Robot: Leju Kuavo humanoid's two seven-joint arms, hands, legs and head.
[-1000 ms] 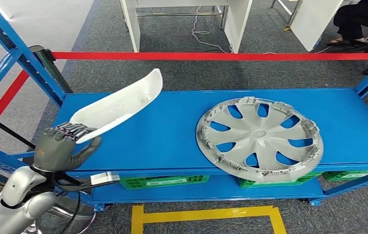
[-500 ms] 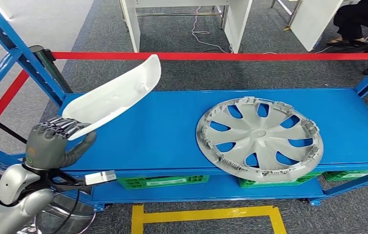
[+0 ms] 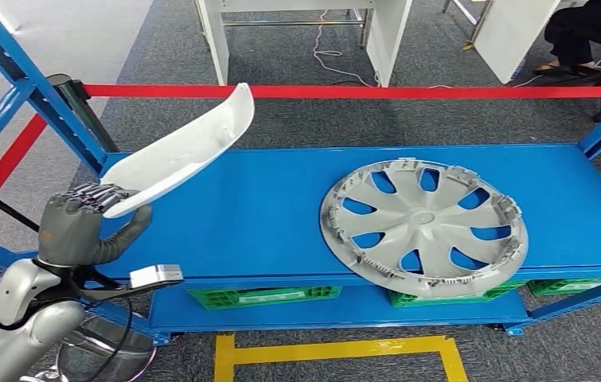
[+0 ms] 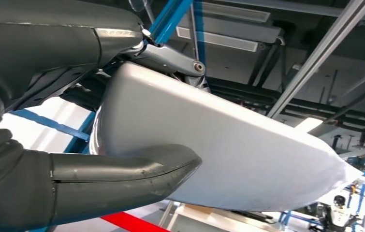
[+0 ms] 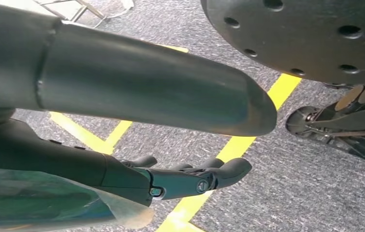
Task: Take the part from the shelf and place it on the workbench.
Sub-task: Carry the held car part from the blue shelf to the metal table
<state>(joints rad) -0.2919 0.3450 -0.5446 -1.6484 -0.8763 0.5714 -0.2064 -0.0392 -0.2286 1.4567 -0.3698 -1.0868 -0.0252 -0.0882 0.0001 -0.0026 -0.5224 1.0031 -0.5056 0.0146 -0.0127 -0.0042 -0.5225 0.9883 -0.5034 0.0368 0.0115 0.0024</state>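
A: Blue steel makes the shelf (image 3: 281,215), its deck running across the middle of the head view; grey carpet lies around it, a red barrier tape (image 3: 408,91) is stretched behind at twelve o'clock, and white desk legs (image 3: 217,40) stand further back; yellow floor marking (image 3: 337,350) shows at six o'clock.

B: How many of each?

A: One white part (image 3: 181,151); one silver wheel cover (image 3: 424,227) lying flat on the deck toward three o'clock; three green crates (image 3: 265,297) visible under the deck, the third just peeping out at four o'clock.

B: And the hands?

A: The left hand (image 3: 82,227) sits at eight o'clock, at the shelf's front corner; its thumb (image 4: 122,179) and dark fingers (image 4: 170,58) clasp the near end of the part, which slants up toward eleven o'clock, clear of the deck; the right hand (image 5: 185,179) hangs over the carpet, fingers apart, holding nothing.

B: Anything in the way?

A: The blue upright (image 3: 34,87) stands just beside the raised part at ten o'clock; a seated person's legs (image 3: 583,36) show at two o'clock, well apart.
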